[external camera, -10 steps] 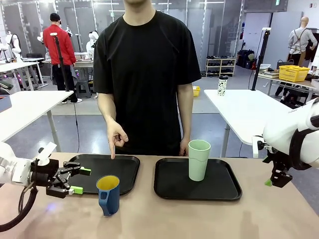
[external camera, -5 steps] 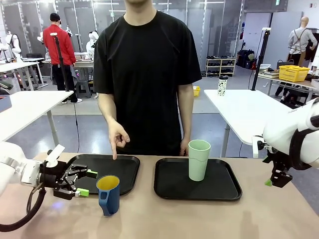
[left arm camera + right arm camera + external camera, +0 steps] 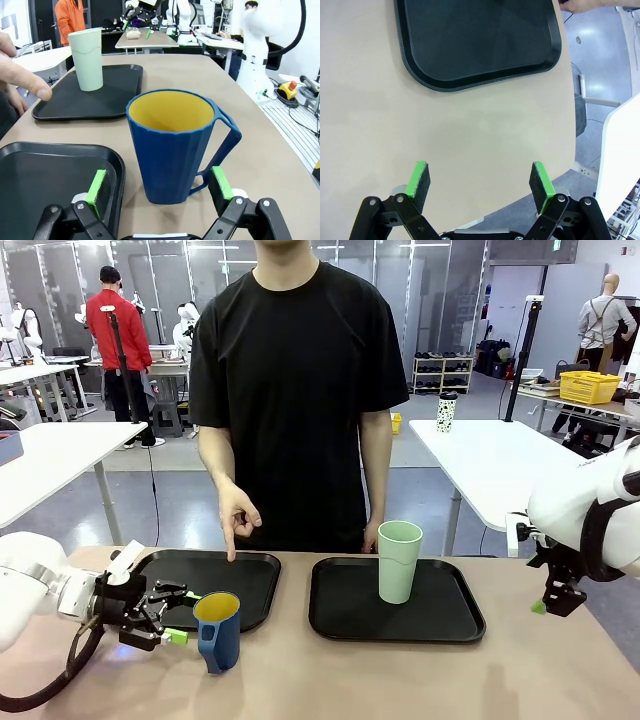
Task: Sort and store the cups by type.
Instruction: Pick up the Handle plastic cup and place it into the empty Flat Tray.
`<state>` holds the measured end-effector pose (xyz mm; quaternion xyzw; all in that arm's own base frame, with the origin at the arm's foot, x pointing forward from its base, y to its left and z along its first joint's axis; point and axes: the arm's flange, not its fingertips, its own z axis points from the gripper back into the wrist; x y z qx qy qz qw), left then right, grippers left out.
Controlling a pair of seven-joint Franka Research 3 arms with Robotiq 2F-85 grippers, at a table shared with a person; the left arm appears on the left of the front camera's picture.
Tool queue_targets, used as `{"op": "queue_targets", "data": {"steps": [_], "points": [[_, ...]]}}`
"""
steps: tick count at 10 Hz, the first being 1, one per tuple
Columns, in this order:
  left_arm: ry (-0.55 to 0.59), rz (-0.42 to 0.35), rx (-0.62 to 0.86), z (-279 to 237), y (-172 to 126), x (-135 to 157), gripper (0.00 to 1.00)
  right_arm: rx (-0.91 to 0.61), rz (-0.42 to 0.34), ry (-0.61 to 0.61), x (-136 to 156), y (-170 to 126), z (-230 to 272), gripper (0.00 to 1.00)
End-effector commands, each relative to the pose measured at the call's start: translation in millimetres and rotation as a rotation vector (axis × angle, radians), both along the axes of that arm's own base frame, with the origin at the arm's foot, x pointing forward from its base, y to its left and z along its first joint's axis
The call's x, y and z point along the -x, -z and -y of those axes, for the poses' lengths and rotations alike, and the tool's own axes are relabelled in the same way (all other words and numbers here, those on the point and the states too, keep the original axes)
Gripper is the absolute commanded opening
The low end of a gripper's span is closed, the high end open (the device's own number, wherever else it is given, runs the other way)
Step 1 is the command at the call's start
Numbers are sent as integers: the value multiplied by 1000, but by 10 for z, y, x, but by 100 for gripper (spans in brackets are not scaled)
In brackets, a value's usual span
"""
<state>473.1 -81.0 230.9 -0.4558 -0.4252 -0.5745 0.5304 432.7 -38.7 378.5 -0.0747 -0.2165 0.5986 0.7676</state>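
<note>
Two cups are out on your pale brown worktop (image 3: 400, 670). The short dark blue mug with a handle and a yellow inside (image 3: 218, 630) stands upright on the bare worktop. It is just in front of the left flat black plastic tray (image 3: 250, 585), near that tray's front right corner, on your side. It is not on the tray. In the front view its handle points toward you.

Your left pincer (image 3: 184, 616) is wide open and has hold of nothing. It is low over the worktop, and the blue mug is right in front of its green pads. In the left wrist view one pad is near each side of the mug's bottom. You cannot tell if a pad touches it.

The tall pale green cup with no handle (image 3: 399, 560) stands upright on the right flat black plastic tray (image 3: 440, 620), near its middle.

Your right pincer (image 3: 480, 172) is wide open too and holds nothing. It hangs over bare worktop near the right edge, close to a corner of the right tray.

A person's hand (image 3: 237, 523) points one finger down at the far edge of the left tray.
</note>
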Motion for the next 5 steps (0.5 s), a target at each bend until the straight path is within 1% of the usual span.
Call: {"op": "queue_targets", "data": {"steps": [1,5], "points": [[42,-23,-3,65,68,-73,100,-3,14,1,-16,15,-20,100],[73,-28,16,204,163,-111,100,-3,14,1,-16,15,-20,100]]}}
